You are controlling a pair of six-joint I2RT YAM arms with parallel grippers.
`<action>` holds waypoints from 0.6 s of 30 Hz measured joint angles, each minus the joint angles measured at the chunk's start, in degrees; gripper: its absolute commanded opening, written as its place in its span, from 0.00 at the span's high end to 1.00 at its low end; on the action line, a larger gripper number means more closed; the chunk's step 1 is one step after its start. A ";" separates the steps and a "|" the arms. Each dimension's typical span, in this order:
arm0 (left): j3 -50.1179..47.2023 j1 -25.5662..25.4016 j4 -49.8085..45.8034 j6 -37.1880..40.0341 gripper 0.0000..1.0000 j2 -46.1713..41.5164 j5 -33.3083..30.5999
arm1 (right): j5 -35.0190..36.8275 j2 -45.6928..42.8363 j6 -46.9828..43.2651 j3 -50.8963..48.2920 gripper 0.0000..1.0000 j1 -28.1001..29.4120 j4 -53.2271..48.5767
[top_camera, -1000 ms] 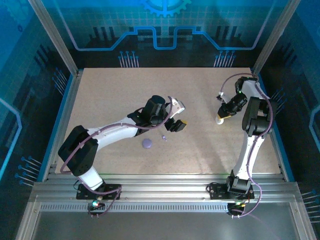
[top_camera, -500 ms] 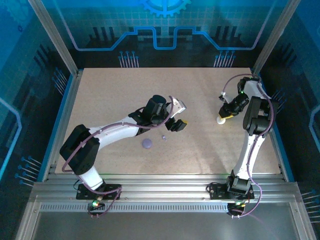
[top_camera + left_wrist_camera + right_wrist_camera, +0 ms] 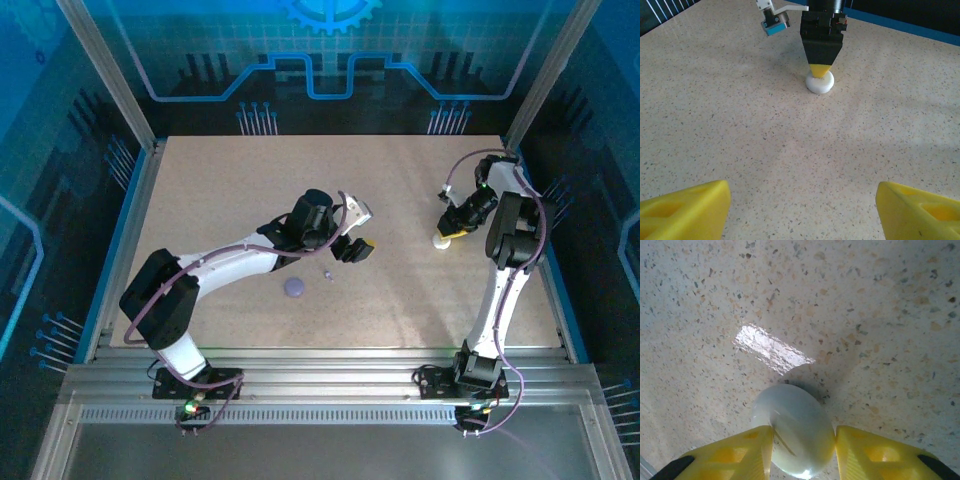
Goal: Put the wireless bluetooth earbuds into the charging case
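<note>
**Right tool gripping the white case half; no earbud seated yet.**
Top view: against the two preceding frames we find almost nothing displaced. The right tool (image 3: 447, 232) remains on the white case half (image 3: 439, 241) at the desk's (image 3: 230, 180) right side, so we judge that the grasp is only settling. We count two case halves, the lavender case half (image 3: 294, 287) lying near centre, and one purple earbud (image 3: 327, 274) just beside it, under the left tool (image 3: 355, 250). We can make out no whitish earbuds. Left wrist view: the left tool (image 3: 800, 205) is wide and empty above bare desk. Right wrist view: the right tool (image 3: 804, 450) presses the white half from both sides.
</note>
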 measured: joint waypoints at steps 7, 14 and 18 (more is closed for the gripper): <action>0.02 0.00 -0.04 -0.02 0.23 0.07 -0.02 | 0.70 0.11 0.02 0.09 0.60 -0.22 0.07; 0.83 0.00 -0.20 -0.02 0.23 0.24 -0.02 | 0.70 0.11 0.35 0.09 0.59 -0.22 0.39; 0.85 0.00 -0.20 -0.02 0.23 0.26 -0.02 | 0.70 0.11 0.48 0.09 0.59 -0.22 0.44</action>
